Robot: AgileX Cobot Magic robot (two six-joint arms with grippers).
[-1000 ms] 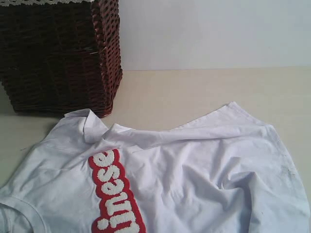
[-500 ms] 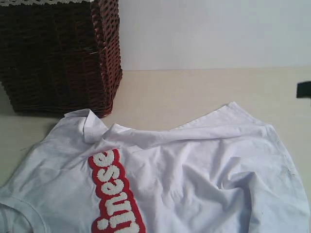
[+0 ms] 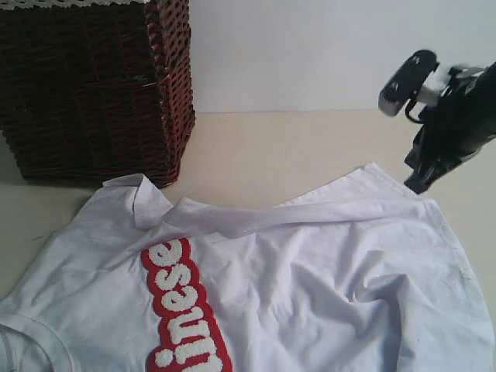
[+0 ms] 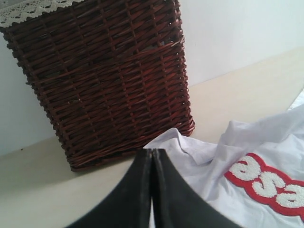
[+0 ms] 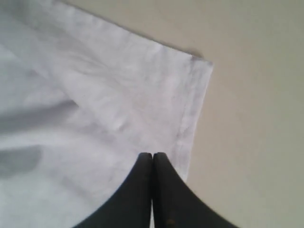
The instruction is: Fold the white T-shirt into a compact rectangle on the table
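Beige counter (image 3: 310,155): is stretching wide and matte across the exterior view, carrying the shirt and the basket, and is meeting a pale wall (image 3: 325,46) at the back.
White T-shirt (image 3: 325,271): is lying spread and rumpled on the counter, filling the near half of the exterior view and running off its lower edge. Its printed side is facing up, and a narrow band of cloth (image 3: 294,213) is lying folded over along the far edge.
Wicker basket (image 3: 85,85): dark brown, is standing upright at the far left of the counter. A raised flap of the shirt (image 3: 136,194) is lying just beside its front corner.
Right arm (image 3: 453,116): black, with a white and black part at its top, is reaching in from the right edge and slanting down toward the shirt's far right corner.
Lettering (image 3: 182,310): fuzzy white letters outlined in red are running down the left part of the shirt toward the near edge.
Neck opening (image 3: 31,341): is curving at the near left edge, only partly in view.
Right claw (image 5: 152,156): jaws are pressing together with nothing between them. The tips are hanging over the cloth close to the hemmed corner (image 5: 197,71), and whether they are touching the fabric cannot be told.
Left claw (image 4: 151,152): jaws are pressing together and gripping nothing, pointing toward the basket, near the shirt's raised flap.
Lace trim (image 4: 28,9): white, is edging the basket's rim.
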